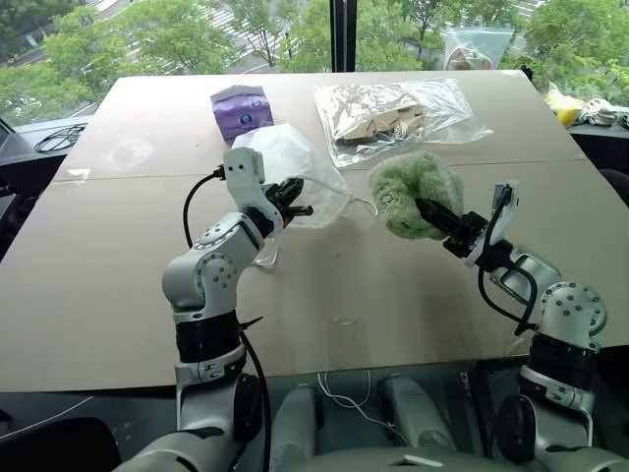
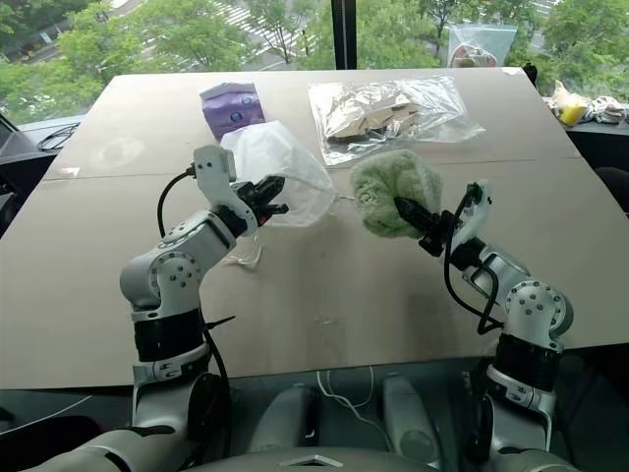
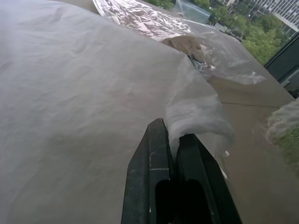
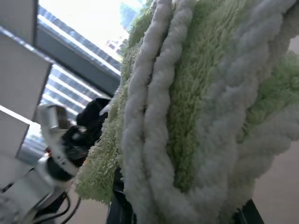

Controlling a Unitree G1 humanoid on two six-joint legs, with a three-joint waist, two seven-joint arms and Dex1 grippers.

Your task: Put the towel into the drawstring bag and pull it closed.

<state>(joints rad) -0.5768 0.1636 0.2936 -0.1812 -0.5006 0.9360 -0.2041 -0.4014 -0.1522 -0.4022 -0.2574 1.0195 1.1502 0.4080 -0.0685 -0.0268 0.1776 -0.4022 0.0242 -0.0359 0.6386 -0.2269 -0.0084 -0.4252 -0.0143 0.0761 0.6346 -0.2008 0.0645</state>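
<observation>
- Left gripper point(image 1: 298, 203), left of centre in the head views: pressed together on a fold of the drawstring bag point(image 1: 285, 167), holding it lifted off the table point(image 1: 118, 295); left wrist view confirms thin white fabric pinched between the two black fingers point(image 3: 152, 158).
- Right gripper point(image 1: 429, 211), right of centre: clamped on the towel point(image 1: 415, 192), carried clear of the table as a fluffy green lump; fingertips buried in the pile.
- Key relation: towel just to the right of the bag in frame, at about the same height, a narrow gap between them; thin cords point(image 1: 362, 205) dangling into that gap.
- Bag's long axis running from upper left toward lower right; pinched edge and cords facing the towel, so probably the mouth, though cannot tell how wide it gapes.
- Right arm nearer the towel, left arm nearer the bag; coming move likely a short leftward push of the towel into the mouth.
- Risk: mouth collapsed, towel snagging on the rim.
- Clear plastic bag point(image 1: 398, 116) and purple pouch point(image 1: 243, 110) lying beyond, upper centre, well apart.
</observation>
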